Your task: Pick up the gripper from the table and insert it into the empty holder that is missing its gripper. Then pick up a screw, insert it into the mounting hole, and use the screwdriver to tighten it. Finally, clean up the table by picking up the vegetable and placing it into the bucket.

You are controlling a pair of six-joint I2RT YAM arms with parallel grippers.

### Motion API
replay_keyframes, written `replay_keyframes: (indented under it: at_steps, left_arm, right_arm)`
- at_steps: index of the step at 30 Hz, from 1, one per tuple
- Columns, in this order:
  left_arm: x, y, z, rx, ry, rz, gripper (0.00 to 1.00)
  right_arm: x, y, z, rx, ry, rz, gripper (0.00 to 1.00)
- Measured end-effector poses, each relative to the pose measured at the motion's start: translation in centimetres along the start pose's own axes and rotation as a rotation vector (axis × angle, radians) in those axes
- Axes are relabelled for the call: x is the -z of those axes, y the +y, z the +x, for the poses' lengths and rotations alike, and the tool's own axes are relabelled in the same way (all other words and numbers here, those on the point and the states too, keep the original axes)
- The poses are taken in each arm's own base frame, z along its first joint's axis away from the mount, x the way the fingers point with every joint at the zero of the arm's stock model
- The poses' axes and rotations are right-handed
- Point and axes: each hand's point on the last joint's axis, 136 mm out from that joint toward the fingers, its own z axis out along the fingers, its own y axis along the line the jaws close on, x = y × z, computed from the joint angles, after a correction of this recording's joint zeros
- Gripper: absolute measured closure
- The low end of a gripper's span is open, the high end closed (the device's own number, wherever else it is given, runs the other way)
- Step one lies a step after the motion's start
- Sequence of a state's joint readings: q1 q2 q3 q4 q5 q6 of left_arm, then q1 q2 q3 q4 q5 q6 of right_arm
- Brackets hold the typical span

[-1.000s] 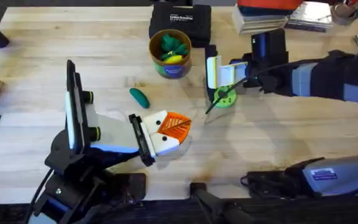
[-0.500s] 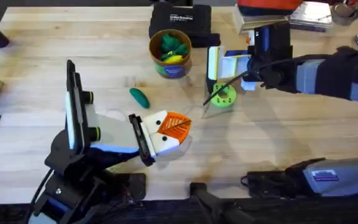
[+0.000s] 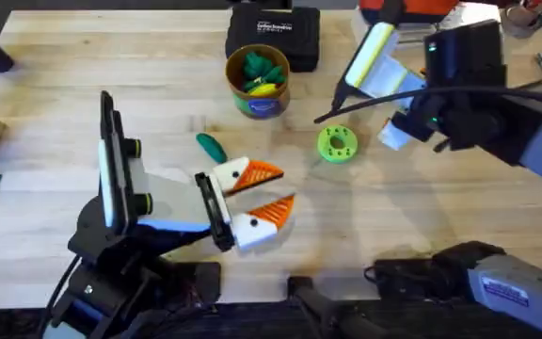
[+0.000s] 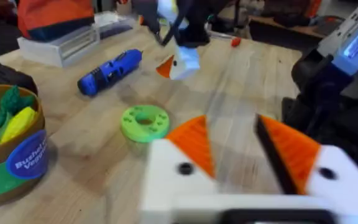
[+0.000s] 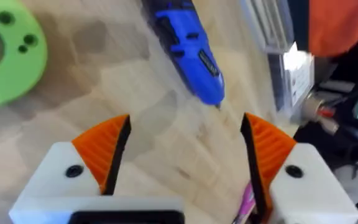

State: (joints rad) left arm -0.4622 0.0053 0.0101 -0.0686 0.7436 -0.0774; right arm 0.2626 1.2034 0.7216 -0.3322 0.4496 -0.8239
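The right gripper point(image 5: 182, 146) hangs over the wooden table point(image 5: 135, 93), its two white fingers with orange ribbed pads point(image 5: 104, 146) spread wide apart and holding nothing. Beyond the gap between them lies the screwdriver point(image 5: 188, 53), blue, flat on the wood, one end towards the gripper. A flat green ring-shaped disc point(image 5: 8, 53) lies well to one side of it. Past the screwdriver, clear boxes point(image 5: 269, 28) are stacked.
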Motion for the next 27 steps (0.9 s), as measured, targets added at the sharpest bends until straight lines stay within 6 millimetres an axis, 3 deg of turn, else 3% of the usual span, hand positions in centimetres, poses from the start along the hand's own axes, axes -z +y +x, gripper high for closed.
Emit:
replay_keyframes:
  at_steps: [3,5,11,19,22,27]
  left_arm:
    - [0.0,0.0,0.0,-0.001,0.0,0.0,0.144]
    - [0.0,0.0,0.0,0.002,0.0,0.0,0.024]
    - [0.0,0.1,0.0,-0.004,-0.001,-0.009,0.015]
    - [0.3,1.9,-2.7,-0.084,-0.09,-0.127,0.015]
    - [0.9,3.3,-2.8,-0.039,-0.043,-0.231,0.015]
    - [3.0,5.4,-5.8,0.027,0.051,-0.436,0.015]
  right_arm:
    - [2.3,0.1,1.4,-0.092,0.015,-0.019,0.008]
    - [4.0,0.3,2.0,-0.148,0.008,-0.033,0.008]
    - [9.0,3.2,1.6,-0.283,-0.135,-0.181,0.007]
    - [16.4,5.2,-2.8,-0.462,-0.507,-0.453,0.008]
    - [17.7,5.9,-3.4,-0.516,-0.549,-0.536,0.008]
    - [18.3,6.7,-3.6,-0.562,-0.545,-0.609,0.008]
